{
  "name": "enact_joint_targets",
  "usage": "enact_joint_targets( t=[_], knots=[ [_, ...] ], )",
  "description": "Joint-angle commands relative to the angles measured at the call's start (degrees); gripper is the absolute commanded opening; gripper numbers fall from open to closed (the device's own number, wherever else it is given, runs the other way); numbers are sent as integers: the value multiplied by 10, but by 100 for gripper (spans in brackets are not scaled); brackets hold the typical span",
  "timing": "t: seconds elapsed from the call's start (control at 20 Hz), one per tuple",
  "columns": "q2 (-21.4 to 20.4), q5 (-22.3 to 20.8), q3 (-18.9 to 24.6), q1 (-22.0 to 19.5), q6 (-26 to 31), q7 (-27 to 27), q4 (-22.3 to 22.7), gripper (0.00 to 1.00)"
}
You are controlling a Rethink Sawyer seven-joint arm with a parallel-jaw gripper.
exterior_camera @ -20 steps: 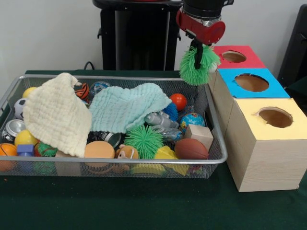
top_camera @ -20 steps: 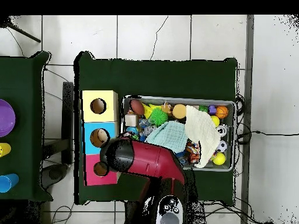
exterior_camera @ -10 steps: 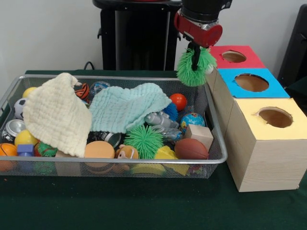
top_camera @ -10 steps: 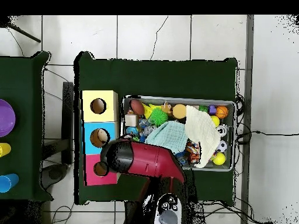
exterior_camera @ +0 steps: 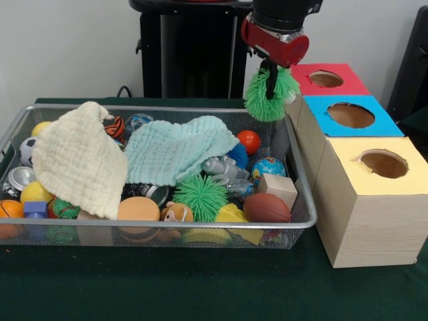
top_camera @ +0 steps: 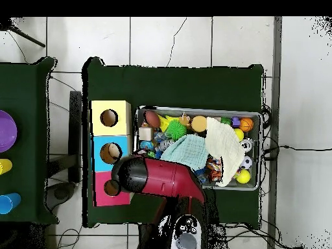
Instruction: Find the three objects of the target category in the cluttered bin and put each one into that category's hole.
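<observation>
A spiky green ball (exterior_camera: 270, 93) is hanging under the red and black arm (exterior_camera: 277, 30). Boxes are showing red (exterior_camera: 326, 79), blue (exterior_camera: 350, 115) and yellow (exterior_camera: 384, 164) tops, while cream (exterior_camera: 77, 158) and mint (exterior_camera: 175, 150) cloths are covering the silver mesh bin (exterior_camera: 200, 229).

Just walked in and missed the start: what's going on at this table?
The robot's pincer is shut on a green spiky ball and holds it in the air over the far right corner of the wire bin, beside the red box. That box heads a row with a blue box and a yellow box, each with a hole on top. A second green spiky ball lies in the bin among balls, blocks and two cloths.
</observation>
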Motion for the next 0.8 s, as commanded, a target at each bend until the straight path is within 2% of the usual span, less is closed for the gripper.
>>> enact_joint_targets(
  t=[0.05,0.2,0.25,0.8],
  knots=[
    [12,-23,45,-12,-42,7,16,0],
    [12,-25,45,-12,-42,5,14,0],
    [13,-24,44,-11,-43,7,14,100],
    [12,-24,47,-14,-43,3,15,100]
  ],
)
